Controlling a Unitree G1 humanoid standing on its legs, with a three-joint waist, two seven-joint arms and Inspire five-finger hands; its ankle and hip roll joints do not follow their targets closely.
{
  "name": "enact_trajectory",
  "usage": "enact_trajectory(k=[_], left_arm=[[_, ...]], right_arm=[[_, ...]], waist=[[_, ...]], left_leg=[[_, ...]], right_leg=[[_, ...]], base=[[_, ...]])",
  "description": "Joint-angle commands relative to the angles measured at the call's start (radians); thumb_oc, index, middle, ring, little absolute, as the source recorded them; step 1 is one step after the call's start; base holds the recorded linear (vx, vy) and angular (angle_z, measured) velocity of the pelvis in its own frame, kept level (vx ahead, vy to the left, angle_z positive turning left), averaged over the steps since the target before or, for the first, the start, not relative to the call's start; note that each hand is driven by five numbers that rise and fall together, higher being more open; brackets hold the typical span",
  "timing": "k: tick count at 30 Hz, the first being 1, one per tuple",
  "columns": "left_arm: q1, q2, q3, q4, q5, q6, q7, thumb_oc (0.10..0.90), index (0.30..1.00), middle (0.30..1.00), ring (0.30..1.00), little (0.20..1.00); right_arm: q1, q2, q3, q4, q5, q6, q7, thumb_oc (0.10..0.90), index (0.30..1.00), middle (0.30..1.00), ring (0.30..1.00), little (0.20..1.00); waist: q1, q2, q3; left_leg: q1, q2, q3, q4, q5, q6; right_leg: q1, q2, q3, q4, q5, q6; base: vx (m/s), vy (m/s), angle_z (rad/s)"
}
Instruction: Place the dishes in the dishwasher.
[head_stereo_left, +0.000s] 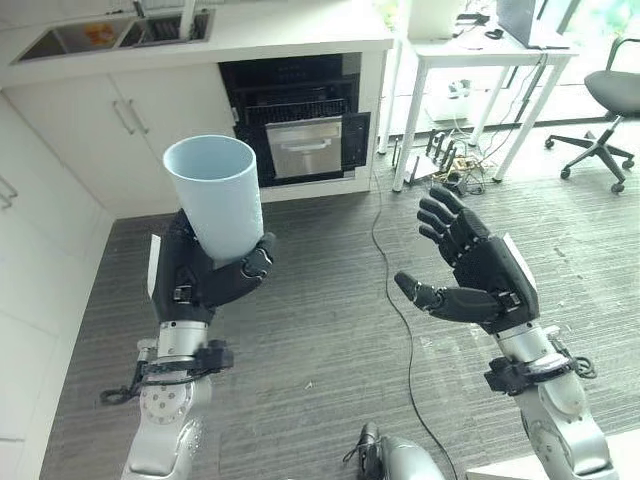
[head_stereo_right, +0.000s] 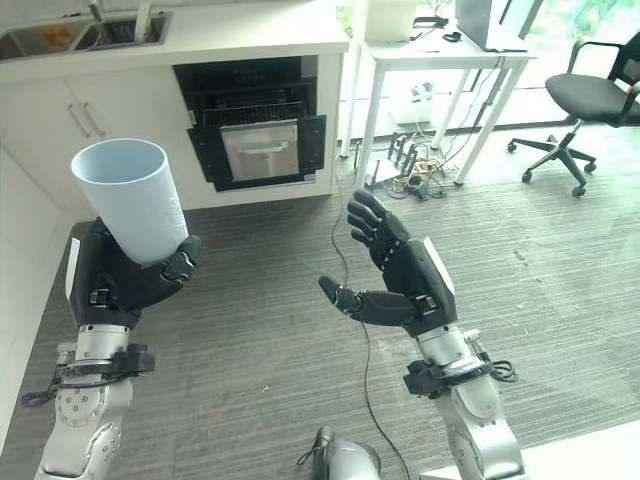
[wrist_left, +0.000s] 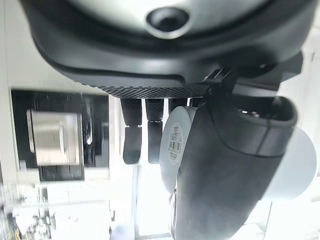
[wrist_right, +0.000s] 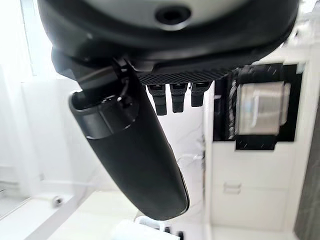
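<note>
Left hand (head_stereo_left: 205, 275) was raised, fingers and thumb wrapped round the base of a pale blue plastic cup (head_stereo_left: 215, 195), held upright with its open mouth up, clear of the grey striped floor (head_stereo_left: 320, 330). In the left wrist view the thumb lay across the cup's side, a barcode label on its bottom. Right hand (head_stereo_left: 480, 275) was raised beside it, well apart, empty, fingers straight and spread, thumb out, palm facing the cup. Ahead stood the black built-in dishwasher (head_stereo_left: 300, 125) under a white counter (head_stereo_left: 250, 40), its door partly open with a steel front panel showing. White cabinet doors (head_stereo_left: 120, 120) were beside it. A white desk (head_stereo_left: 480, 60) and a black office chair (head_stereo_left: 605, 120) stood off on the right.
</note>
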Motion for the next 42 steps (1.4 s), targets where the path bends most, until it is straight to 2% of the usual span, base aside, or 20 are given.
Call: enact_trajectory(k=[1,3,4,9,12,18,21,22,24,25,27,30,32,33,34,35,37,40,41,42], left_arm=[[-0.043,0.019,0.021,-0.097,-0.001,-0.159,-0.024,0.400,0.300,0.300,0.300,0.300],[-0.026,0.021,0.032,-0.095,-0.009,-0.174,-0.036,0.400,0.300,0.300,0.300,0.300],[-0.016,0.023,0.037,-0.098,-0.012,-0.180,-0.035,0.400,0.300,0.300,0.300,0.300],[0.002,0.019,0.035,-0.085,-0.033,-0.219,-0.048,0.400,0.300,0.300,0.300,0.300],[0.004,0.019,0.039,-0.077,-0.024,-0.235,-0.036,0.400,0.300,0.300,0.300,0.300],[-0.015,0.036,0.063,-0.084,-0.023,-0.216,-0.030,0.400,0.300,0.300,0.300,0.300],[-0.058,0.047,0.060,-0.073,-0.009,-0.200,-0.041,0.400,0.300,0.300,0.300,0.300],[-0.092,0.055,0.057,-0.065,0.013,-0.191,-0.042,0.400,0.300,0.300,0.300,0.300],[-0.102,0.058,0.057,-0.061,0.020,-0.189,-0.041,0.400,0.300,0.300,0.300,0.300],[-0.116,0.069,0.055,-0.062,0.074,-0.200,-0.019,0.400,0.300,0.300,0.300,0.300],[-0.115,0.072,0.054,-0.059,0.097,-0.203,-0.014,0.400,0.300,0.300,0.300,0.300],[-0.109,0.074,0.051,-0.061,0.131,-0.206,0.017,0.400,0.300,0.300,0.300,0.300],[-0.118,0.090,0.062,-0.053,0.145,-0.196,0.038,0.400,0.300,0.300,0.300,0.300],[-0.118,0.090,0.062,-0.053,0.145,-0.196,0.038,0.400,0.300,0.300,0.300,0.300],[-0.122,0.093,0.067,-0.052,0.166,-0.195,0.043,0.400,0.300,0.300,0.300,0.300],[-0.119,0.098,0.073,-0.055,0.231,-0.197,0.081,0.400,0.300,0.300,0.300,0.300],[-0.113,0.099,0.076,-0.062,0.241,-0.190,0.092,0.400,0.300,0.300,0.300,0.300],[-0.094,0.100,0.079,-0.063,0.264,-0.202,0.104,0.400,0.300,0.300,0.300,0.300],[-0.095,0.099,0.077,-0.062,0.265,-0.203,0.107,0.400,0.300,0.300,0.300,0.300],[-0.101,0.099,0.058,-0.061,0.251,-0.192,0.129,0.400,0.300,0.300,0.300,0.300]], right_arm=[[-0.078,0.001,-0.062,-0.082,0.048,-0.081,0.028,0.800,0.900,0.900,0.900,0.900],[-0.079,0.008,-0.061,-0.077,0.045,-0.073,0.035,0.800,0.900,0.900,0.900,0.900],[-0.079,0.012,-0.059,-0.076,0.042,-0.071,0.036,0.800,0.900,0.900,0.900,0.900],[-0.061,0.001,-0.063,-0.083,0.024,-0.078,0.032,0.800,0.900,0.900,0.900,0.900],[-0.059,-0.020,-0.068,-0.078,0.046,-0.089,0.047,0.800,0.900,0.900,0.900,0.900],[-0.039,-0.008,-0.079,-0.102,0.087,-0.080,0.077,0.800,0.900,0.900,0.900,0.900],[-0.065,0.010,-0.070,-0.100,0.071,-0.089,0.043,0.800,0.900,0.900,0.900,0.900],[-0.093,0.025,-0.059,-0.094,0.054,-0.098,0.017,0.800,0.900,0.900,0.900,0.900],[-0.101,0.030,-0.056,-0.090,0.049,-0.102,0.011,0.800,0.900,0.900,0.900,0.900],[-0.112,0.057,-0.037,-0.086,0.039,-0.098,-0.008,0.800,0.900,0.900,0.900,0.900],[-0.106,0.070,-0.026,-0.082,0.056,-0.070,0.000,0.800,0.900,0.900,0.900,0.900],[-0.103,0.073,-0.008,-0.072,0.055,-0.056,0.021,0.800,0.900,0.900,0.900,0.900],[-0.106,0.049,-0.015,-0.062,0.080,-0.059,0.035,0.800,0.900,0.900,0.900,0.900],[-0.106,0.049,-0.015,-0.062,0.080,-0.060,0.036,0.800,0.900,0.900,0.900,0.900],[-0.107,0.045,-0.018,-0.061,0.093,-0.065,0.044,0.800,0.900,0.900,0.900,0.900],[-0.106,0.045,-0.021,-0.054,0.127,-0.049,0.047,0.800,0.900,0.900,0.900,0.900],[-0.107,0.053,-0.015,-0.050,0.121,-0.045,0.044,0.800,0.900,0.900,0.900,0.900],[-0.104,0.075,0.004,-0.051,0.101,-0.056,0.050,0.800,0.900,0.900,0.900,0.900],[-0.106,0.076,0.007,-0.050,0.098,-0.055,0.049,0.800,0.900,0.900,0.900,0.900],[-0.128,0.060,0.021,-0.049,0.081,-0.040,0.024,0.800,0.900,0.900,0.900,0.900]], waist=[[0.002,-0.015,-0.041],[-0.004,0.009,-0.035],[-0.004,0.025,-0.031],[0.022,0.055,-0.021],[0.031,0.057,-0.016],[0.044,0.041,-0.042],[0.061,0.022,-0.046],[0.077,0.012,-0.044],[0.080,0.010,-0.042],[0.085,0.013,-0.044],[0.080,0.019,-0.040],[0.070,0.028,-0.034],[0.068,0.009,-0.019],[0.070,0.007,-0.016],[0.067,-0.002,-0.008],[0.054,-0.031,0.001],[0.044,-0.035,0.003],[0.030,-0.022,-0.001],[0.028,-0.026,-0.005],[0.021,-0.022,-0.036]], left_leg=[[0.013,-0.116,0.043,-0.193,0.016,0.122],[-0.030,-0.086,0.054,-0.193,-0.037,0.125],[-0.068,-0.064,0.048,-0.193,-0.038,0.113],[-0.253,0.051,-0.002,-0.193,0.085,0.037],[-0.257,0.066,0.013,-0.193,0.086,0.031],[-0.219,0.011,-0.021,-0.193,0.026,0.070],[-0.204,-0.028,-0.041,-0.193,0.000,0.097],[-0.203,-0.055,-0.058,-0.193,-0.010,0.122],[-0.202,-0.064,-0.064,-0.193,-0.013,0.131],[-0.193,-0.090,-0.082,-0.193,-0.029,0.165],[-0.179,-0.103,-0.097,-0.193,-0.040,0.183],[-0.168,-0.098,-0.097,-0.193,-0.047,0.187],[-0.152,-0.092,-0.089,-0.193,-0.048,0.167],[-0.145,-0.094,-0.087,-0.193,-0.054,0.167],[-0.140,-0.093,-0.078,-0.193,-0.053,0.164],[-0.108,-0.109,-0.048,-0.193,-0.083,0.161],[-0.081,-0.114,-0.042,-0.193,-0.104,0.163],[-0.030,-0.108,-0.056,-0.193,-0.149,0.172],[-0.033,-0.112,-0.056,-0.193,-0.142,0.171],[-0.001,-0.099,-0.048,-0.193,-0.168,0.166]], right_leg=[[0.045,-0.077,0.011,-0.037,-0.032,0.181],[0.053,-0.052,0.017,-0.037,-0.042,0.186],[0.057,-0.035,0.020,-0.037,-0.049,0.189],[0.113,0.005,0.023,-0.037,-0.111,0.172],[0.143,-0.016,-0.003,-0.037,-0.135,0.176],[0.166,-0.058,-0.009,-0.037,-0.131,0.208],[0.185,-0.096,-0.016,-0.037,-0.111,0.236],[0.206,-0.114,-0.028,-0.037,-0.095,0.247],[0.216,-0.117,-0.033,-0.037,-0.083,0.248],[0.260,-0.098,-0.050,-0.037,0.025,0.256],[0.248,-0.081,-0.049,0.039,0.093,0.263],[0.169,-0.065,-0.051,0.116,0.094,0.248],[0.149,-0.029,-0.097,-0.037,0.046,0.228],[0.156,-0.031,-0.094,-0.037,0.040,0.231],[0.123,-0.050,-0.099,-0.037,0.028,0.229],[0.021,-0.120,-0.069,-0.037,0.053,0.256],[-0.049,-0.159,-0.045,-0.037,0.099,0.275],[-0.078,-0.163,-0.003,-0.037,0.098,0.280],[-0.081,-0.166,-0.001,-0.037,0.103,0.277],[-0.062,-0.146,-0.005,-0.037,0.076,0.276]], base=[[0.14,0.036,-0.30],[0.11,0.090,-0.21],[0.11,0.094,-0.05],[0.17,0.140,0.05],[0.17,0.194,-0.01],[0.19,0.242,-0.11],[0.20,0.233,0.14],[0.18,0.224,0.43],[0.20,0.211,0.43],[0.27,0.254,0.29],[0.20,0.211,0.24],[0.10,0.103,0.18],[0.27,-0.105,-0.23],[0.21,-0.187,-0.38],[0.22,-0.255,-0.12],[0.24,-0.286,-0.10],[0.28,-0.249,-0.45],[0.32,-0.310,0.09],[0.37,-0.439,0.34],[0.33,-0.393,0.27]])
